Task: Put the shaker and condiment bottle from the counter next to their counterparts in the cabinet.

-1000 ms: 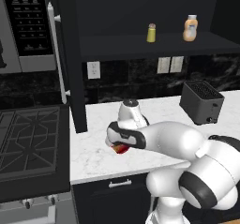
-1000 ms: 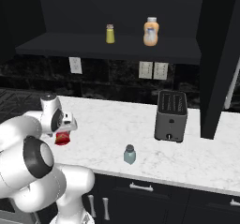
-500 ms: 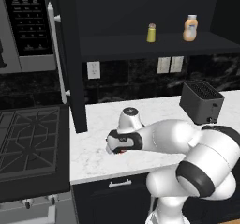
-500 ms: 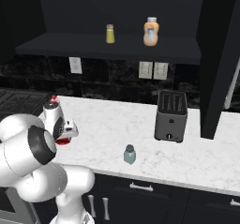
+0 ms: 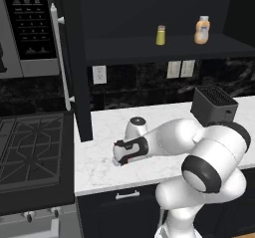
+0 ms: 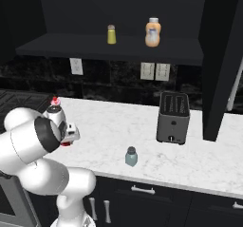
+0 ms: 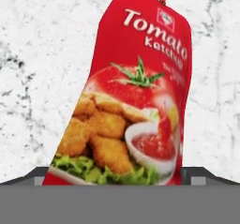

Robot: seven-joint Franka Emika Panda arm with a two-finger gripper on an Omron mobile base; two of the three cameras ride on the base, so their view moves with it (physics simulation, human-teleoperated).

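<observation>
While the hand (image 5: 118, 158) hangs low over the desk (image 6: 142, 126) with jaws spread, the condiment bottle (image 7: 136, 92) lies just beneath, ungripped; shaker (image 6: 131, 156) near front edge; yellow shaker (image 6: 111, 34) and orange-beige bottle (image 6: 153, 32) on cabinet shelf (image 6: 95, 48).

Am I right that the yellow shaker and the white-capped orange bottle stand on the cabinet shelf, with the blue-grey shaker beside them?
Not quite. The right base view shows the blue-grey shaker on the counter, near its front edge. The yellow shaker and orange bottle do stand on the shelf.
</observation>
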